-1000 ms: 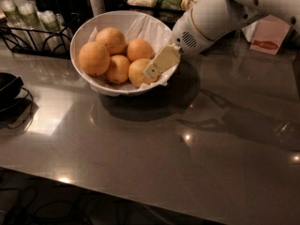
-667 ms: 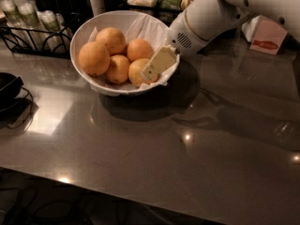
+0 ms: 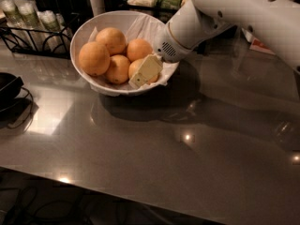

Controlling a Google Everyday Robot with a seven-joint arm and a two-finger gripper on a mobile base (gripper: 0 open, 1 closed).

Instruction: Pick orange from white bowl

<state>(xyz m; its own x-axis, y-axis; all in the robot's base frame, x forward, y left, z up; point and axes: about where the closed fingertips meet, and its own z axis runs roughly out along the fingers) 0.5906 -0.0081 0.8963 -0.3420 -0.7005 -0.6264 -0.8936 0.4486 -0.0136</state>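
My gripper (image 3: 143, 74) on the orange (image 3: 136, 65), right side of the bowl (image 3: 112, 14).
The bowl sits upper left of centre. The palest orange lies lowest right among five, by the near rim. My gripper slants in from the upper right, across its front and touching it. Whether it is clamped I cannot tell.
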